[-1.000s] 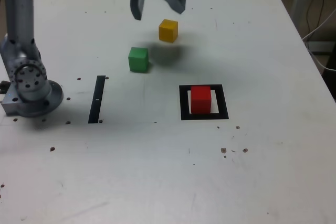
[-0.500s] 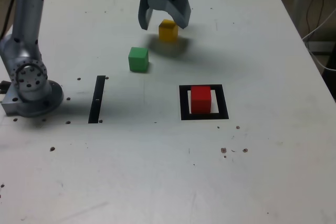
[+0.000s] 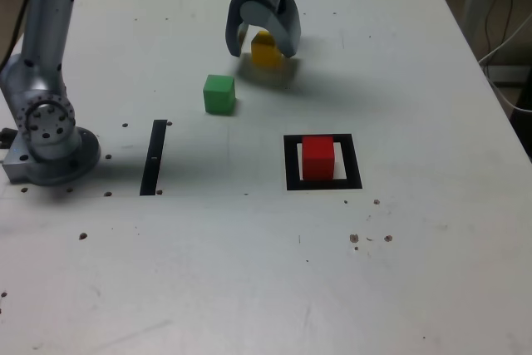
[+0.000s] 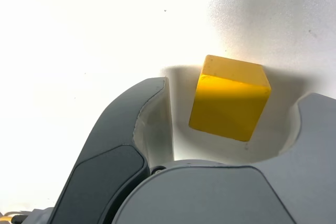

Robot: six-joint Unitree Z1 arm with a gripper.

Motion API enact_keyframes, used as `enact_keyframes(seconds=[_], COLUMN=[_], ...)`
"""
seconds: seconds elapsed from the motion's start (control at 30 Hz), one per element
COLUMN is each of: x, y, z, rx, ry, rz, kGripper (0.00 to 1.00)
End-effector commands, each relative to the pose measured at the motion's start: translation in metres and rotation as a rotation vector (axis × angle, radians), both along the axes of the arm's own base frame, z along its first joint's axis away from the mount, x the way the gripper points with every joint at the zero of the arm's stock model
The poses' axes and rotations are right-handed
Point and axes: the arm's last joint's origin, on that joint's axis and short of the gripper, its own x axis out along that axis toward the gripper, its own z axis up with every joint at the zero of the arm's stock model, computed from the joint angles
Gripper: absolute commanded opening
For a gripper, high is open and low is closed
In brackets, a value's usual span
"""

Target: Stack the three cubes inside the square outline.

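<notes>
1. Cubes: you have three, one yellow cube (image 3: 266, 50), one green cube (image 3: 219, 93), one red cube (image 3: 317, 157).
2. Your red cube sits inside the one square outline (image 3: 323, 183).
3. Your claw (image 3: 263, 42) straddles the yellow cube, jaws apart, gaps visible.

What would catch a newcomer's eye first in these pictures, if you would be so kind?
Probably the hand at the far side of the table, its jaws straddling the yellow cube with a gap showing on each side in the wrist view. Next, the red cube sits inside the black square nearer the exterior view's right. The green cube stands alone between the yellow one and a black strip.
</notes>
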Motion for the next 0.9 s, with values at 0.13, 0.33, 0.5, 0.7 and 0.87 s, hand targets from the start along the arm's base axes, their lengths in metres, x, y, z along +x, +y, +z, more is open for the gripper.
enact_keyframes(seconds=[0.13, 0.33, 0.5, 0.7, 0.87], x=[0.0020, 0.0023, 0.0024, 0.0012, 0.0012], y=[0.0026, 0.0043, 0.0053, 0.0046, 0.0041], z=[-0.0062, -0.0058, -0.0048, -0.0051, -0.0040], rx=[-0.001, 0.005, 0.010, 0.008, -0.003], ry=[0.000, -0.009, -0.014, -0.011, -0.014], rz=[0.005, 0.010, 0.019, 0.020, 0.015], kGripper=[0.67, 0.56, 0.44, 0.41, 0.35])
